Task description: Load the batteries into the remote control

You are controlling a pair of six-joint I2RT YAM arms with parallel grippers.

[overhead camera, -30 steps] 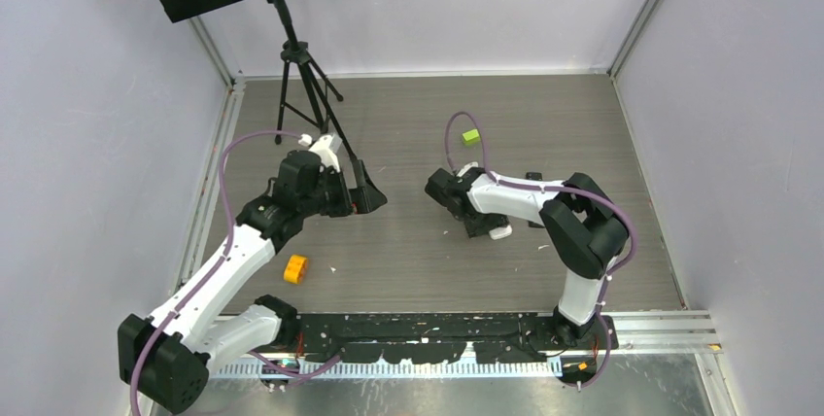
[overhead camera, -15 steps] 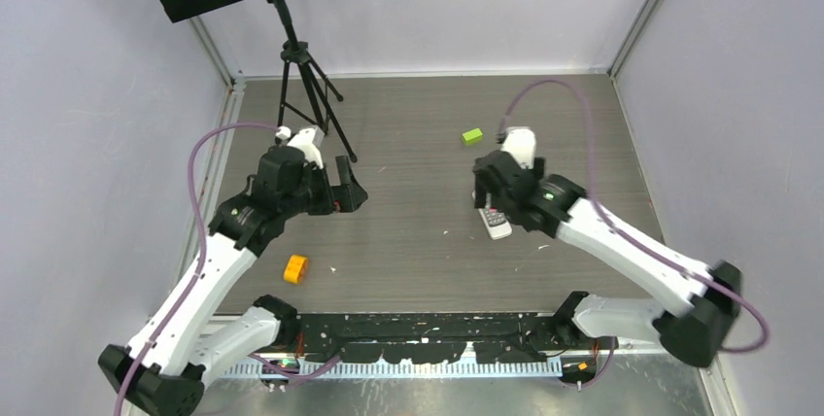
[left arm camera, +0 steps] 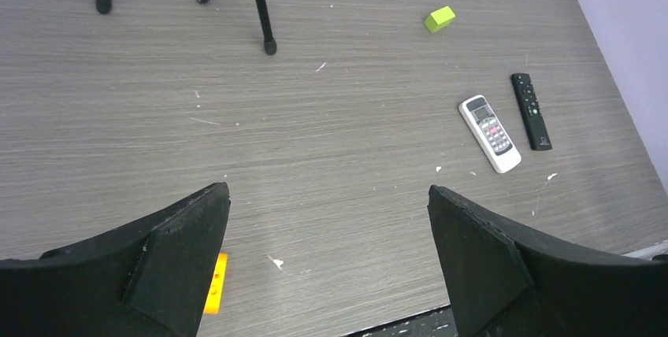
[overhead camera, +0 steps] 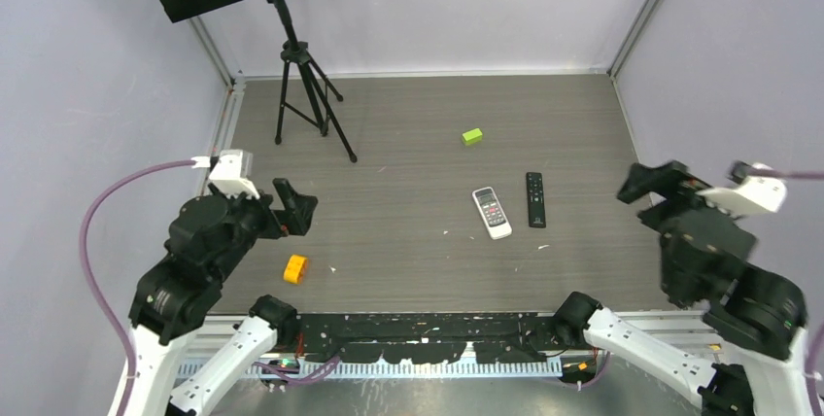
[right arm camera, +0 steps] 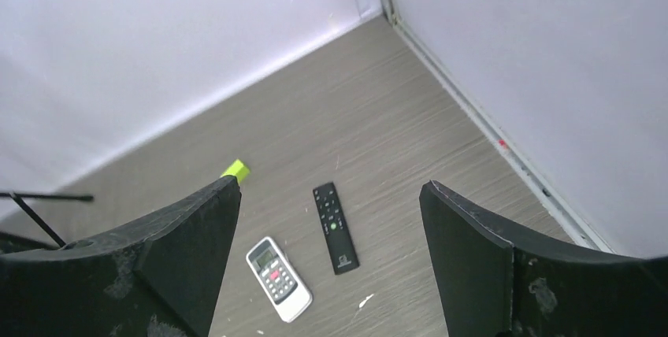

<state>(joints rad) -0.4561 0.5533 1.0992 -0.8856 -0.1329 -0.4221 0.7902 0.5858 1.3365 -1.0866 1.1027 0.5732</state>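
Backed off to the near corners within the last second. Wide and empty at left tool [left arm camera: 326, 195], same at right tool [right arm camera: 329, 187]. Let go of white remote [overhead camera: 492, 212], buttons up on bench [overhead camera: 408, 144], just beside black remote [overhead camera: 535, 198]. No loose batteries in view; probably loaded already.

Left gripper [overhead camera: 294, 208] is backing off to lower left, right gripper [overhead camera: 649, 186] to lower right. White remote [overhead camera: 492, 213] is showing now.
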